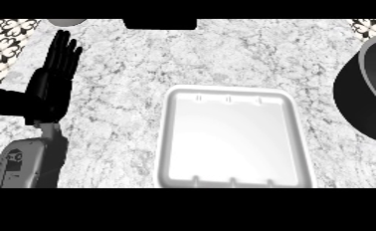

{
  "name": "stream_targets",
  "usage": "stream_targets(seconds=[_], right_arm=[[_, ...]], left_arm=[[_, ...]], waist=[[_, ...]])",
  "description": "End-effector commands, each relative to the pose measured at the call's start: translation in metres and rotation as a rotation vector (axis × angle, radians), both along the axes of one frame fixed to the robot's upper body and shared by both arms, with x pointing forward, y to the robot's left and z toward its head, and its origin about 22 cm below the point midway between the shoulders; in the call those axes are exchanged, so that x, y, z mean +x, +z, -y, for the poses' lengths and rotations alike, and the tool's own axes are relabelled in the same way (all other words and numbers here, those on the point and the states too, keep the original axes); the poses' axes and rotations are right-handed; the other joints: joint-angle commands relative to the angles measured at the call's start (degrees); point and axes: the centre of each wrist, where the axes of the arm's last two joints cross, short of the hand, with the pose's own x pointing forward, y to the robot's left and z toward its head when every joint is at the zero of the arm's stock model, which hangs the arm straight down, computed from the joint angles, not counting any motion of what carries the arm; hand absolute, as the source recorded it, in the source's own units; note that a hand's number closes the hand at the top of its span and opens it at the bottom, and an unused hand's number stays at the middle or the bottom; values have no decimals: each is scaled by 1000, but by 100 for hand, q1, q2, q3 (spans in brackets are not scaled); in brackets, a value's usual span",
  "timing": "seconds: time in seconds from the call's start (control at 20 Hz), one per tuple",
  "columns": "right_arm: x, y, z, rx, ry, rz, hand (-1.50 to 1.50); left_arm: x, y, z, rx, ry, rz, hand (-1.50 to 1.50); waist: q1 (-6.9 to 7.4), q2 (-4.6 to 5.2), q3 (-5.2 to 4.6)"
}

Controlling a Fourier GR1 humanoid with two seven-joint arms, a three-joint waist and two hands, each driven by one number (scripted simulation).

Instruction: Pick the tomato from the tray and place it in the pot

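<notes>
A white tray (176,140) lies on the marbled counter in the lower middle of the head view, and nothing lies in it. No tomato shows anywhere. The black pot (358,95) is cut off by the right edge, only part of its rim and dark wall visible. My left hand (51,83) rests at the left side with its fingers straight and pointing up, well left of the tray and holding nothing. My right hand is out of the picture.
A dark rectangular object (160,24) sits at the counter's far edge, top middle. A grey rounded shape (67,22) shows at the top left. Patterned tile (11,43) runs along the left edge.
</notes>
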Motion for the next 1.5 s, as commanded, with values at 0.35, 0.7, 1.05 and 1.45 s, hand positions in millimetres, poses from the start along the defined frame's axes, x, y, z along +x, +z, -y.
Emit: stream_targets(seconds=[0.35, 0.7, 1.05, 1.45], right_arm=[[-45, 15, 49, 354, -116, 213, -150], [-83, 21, 76, 430, -144, 295, -150], [-128, 30, 99, 419, -198, 322, -150], [-157, 30, 108, 418, -198, 322, -150]], left_arm=[[-15, -9, 8, 4, 6, 1, 0], [2, 3, -5, 18, -1, 7, 0], [-1, -1, 8, -10, -11, 10, 0], [3, 3, -5, -2, -11, 27, 0]], waist=[[12, 22, 61], [68, 73, 79], [104, 97, 106], [62, 86, 117]])
